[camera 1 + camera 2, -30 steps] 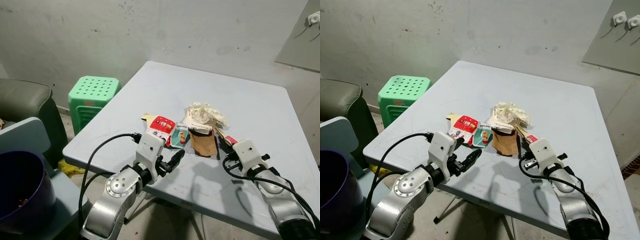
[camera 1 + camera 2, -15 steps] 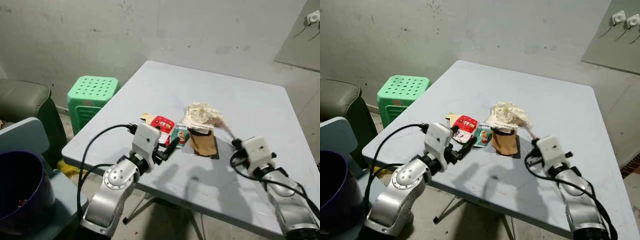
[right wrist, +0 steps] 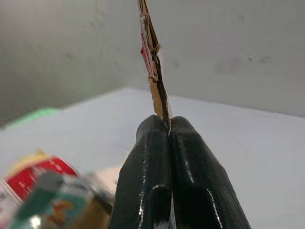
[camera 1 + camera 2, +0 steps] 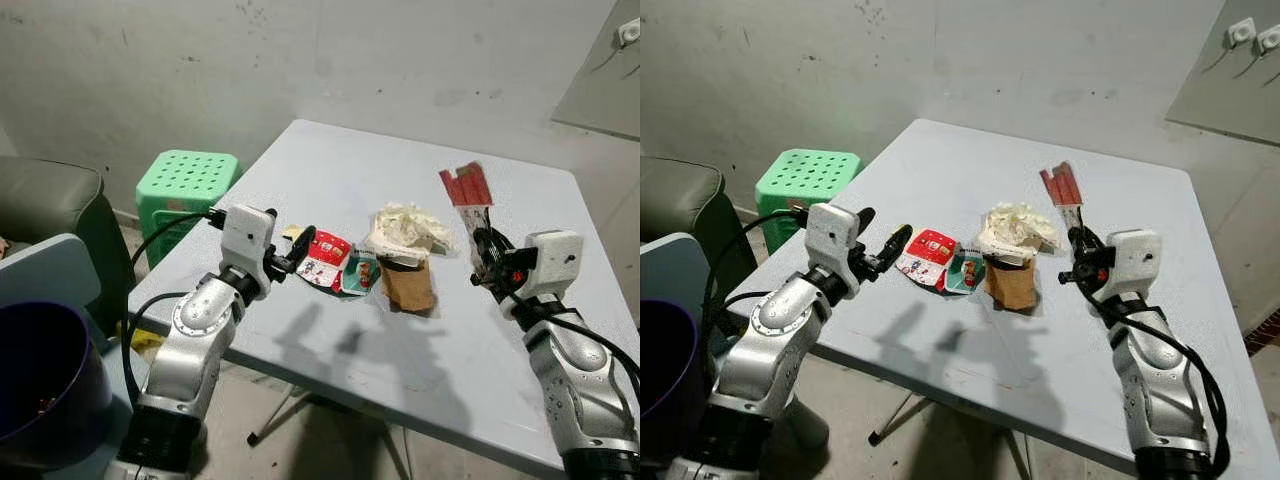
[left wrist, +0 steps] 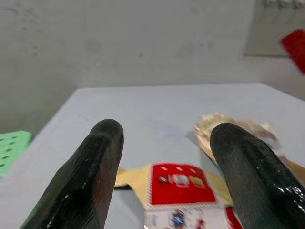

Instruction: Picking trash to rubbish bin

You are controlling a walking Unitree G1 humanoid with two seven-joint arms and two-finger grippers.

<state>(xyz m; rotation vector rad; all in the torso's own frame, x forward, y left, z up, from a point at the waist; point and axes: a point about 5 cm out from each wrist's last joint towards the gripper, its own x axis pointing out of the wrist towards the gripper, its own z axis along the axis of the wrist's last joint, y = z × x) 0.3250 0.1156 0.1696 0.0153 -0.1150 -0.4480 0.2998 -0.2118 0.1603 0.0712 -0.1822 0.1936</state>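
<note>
Holding a flat red-and-tan wrapper (image 4: 466, 192) clear above the bench (image 4: 520, 330), the right claw (image 4: 484, 257) is pinched fully closed on the wrapper's lower edge. Judged thin, light and stiff enough to stand upright from the grip; it could slip if the pinch eases, so the hold should stay near that edge.

The left claw (image 4: 880, 240) hangs well open with nothing in it, just beside the red packet (image 4: 322, 259), on the side away from the brown paper bag (image 4: 407, 285). That packet lies flat on the bench, with a small green packet (image 4: 358, 271) touching it. Both look light and slippery; an exposed edge is the likely place to grip.

Crumpled pale paper (image 4: 408, 229) sits behind the bag, soft and easily crushed.

The purple bin (image 4: 45, 380) is cut off at the frame edge, well apart from the bag, and its contents cannot be made out. Packet printing is illegible.
</note>
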